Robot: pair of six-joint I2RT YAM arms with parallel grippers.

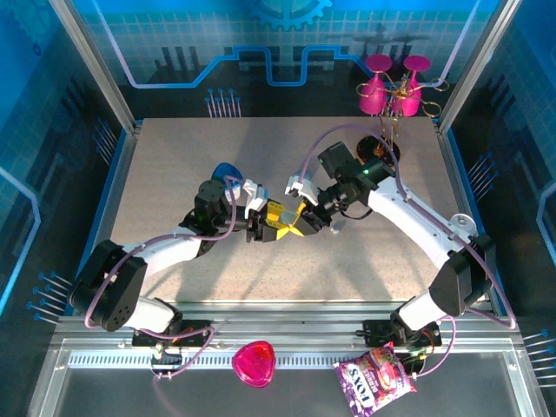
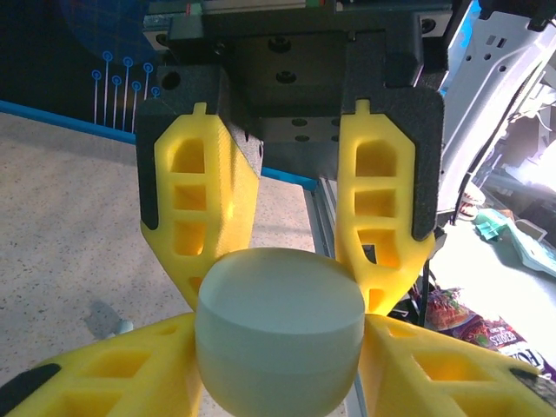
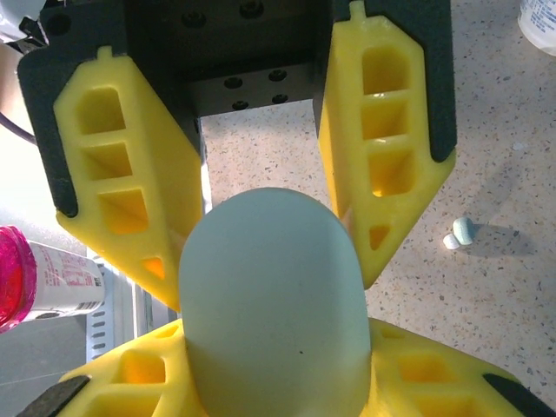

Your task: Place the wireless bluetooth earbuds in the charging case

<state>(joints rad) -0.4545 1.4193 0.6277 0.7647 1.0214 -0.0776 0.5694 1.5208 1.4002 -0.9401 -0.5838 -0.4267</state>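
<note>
The charging case (image 2: pixel 278 334) is a pale blue-white pebble, closed, held off the table by my right gripper. My left gripper (image 2: pixel 287 295) is part open around it, its yellow fingers (image 2: pixel 204 217) not yet pressing the case's sides. My right gripper (image 3: pixel 271 278) is shut on the case (image 3: pixel 274 313), gripping it from the opposite end. In the top view the left gripper (image 1: pixel 261 224) and right gripper (image 1: pixel 304 217) meet tip to tip at the table's middle, the case showing between them. One tiny pale earbud (image 3: pixel 459 233) lies on the table, right of the right gripper's fingers.
A white tub with printed text lies at the far corner of the right wrist view. A blue object (image 1: pixel 228 169) sits behind the left arm. Pink goblets (image 1: pixel 391 82) stand at the back right. A pink item (image 1: pixel 254 363) and a snack bag (image 1: pixel 375 380) lie below the table's front rail.
</note>
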